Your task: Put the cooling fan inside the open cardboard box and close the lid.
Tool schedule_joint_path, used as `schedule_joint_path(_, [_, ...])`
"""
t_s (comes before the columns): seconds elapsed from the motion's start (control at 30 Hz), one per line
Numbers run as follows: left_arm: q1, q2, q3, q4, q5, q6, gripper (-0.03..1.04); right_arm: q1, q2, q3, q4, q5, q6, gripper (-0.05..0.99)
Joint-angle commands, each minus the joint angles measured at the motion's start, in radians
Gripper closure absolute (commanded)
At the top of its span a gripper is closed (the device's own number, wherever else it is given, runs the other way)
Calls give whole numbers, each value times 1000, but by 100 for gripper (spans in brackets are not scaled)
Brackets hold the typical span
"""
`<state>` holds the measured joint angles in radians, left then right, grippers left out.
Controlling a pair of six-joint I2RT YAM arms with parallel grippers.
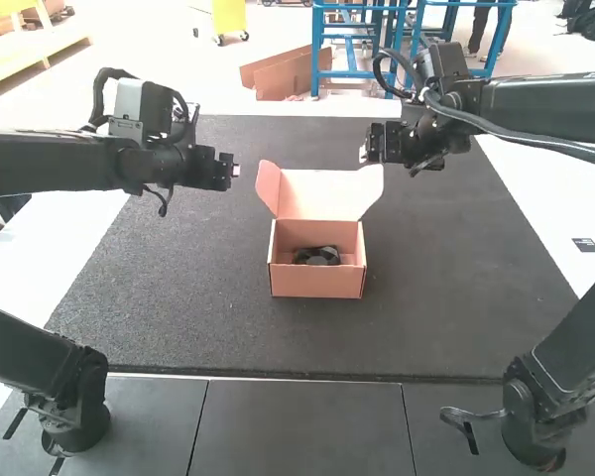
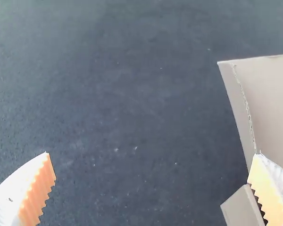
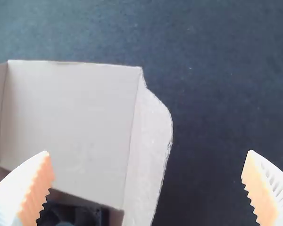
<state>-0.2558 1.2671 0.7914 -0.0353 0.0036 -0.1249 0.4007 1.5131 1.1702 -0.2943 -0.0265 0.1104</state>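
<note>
Over the dark mat [image 1: 129,278] on the white table [image 1: 20,268], the left gripper [image 1: 228,171] hovers with its fingers released. The cardboard box [image 1: 317,273] sits mid-mat with its lid [image 1: 322,190] upright and the cooling fan [image 1: 317,256] inside. The right gripper [image 1: 369,147] hangs near the lid, fingers spread.

High view: fixed above and behind both arms, facing forward and down, far enough back to take in the whole dark surface [image 1: 456,297]. Left wrist view: close, facing down on the surface between its fingers [image 2: 35,195]. Right wrist view: close over the lid [image 3: 70,127]. All three share the cardboard box [image 1: 316,260].
</note>
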Motion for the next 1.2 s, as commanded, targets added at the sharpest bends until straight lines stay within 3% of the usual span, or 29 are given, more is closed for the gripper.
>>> schedule_joint_path(0.0, [-5,60,55,34,-13,-15,4,-10,33,23,21,8,-17,2])
schedule_joint_path(0.27, [7,210,137,109,-13,-15,4,-11,156,138,24,2,-9,2])
schedule_joint_path(0.6, [6,293,207,110,-8,-18,4,-11,233,241,-42,-41,14,3])
schedule_joint_path(0.77, [-5,296,210,95,44,-22,4,-11,242,263,-98,-93,41,4])
schedule_joint_path(0.97, [-49,295,212,86,121,-48,4,-33,249,275,-132,-153,72,4])
schedule_joint_path(1.17, [-77,296,212,104,141,-61,4,-46,266,281,-154,-173,80,5])
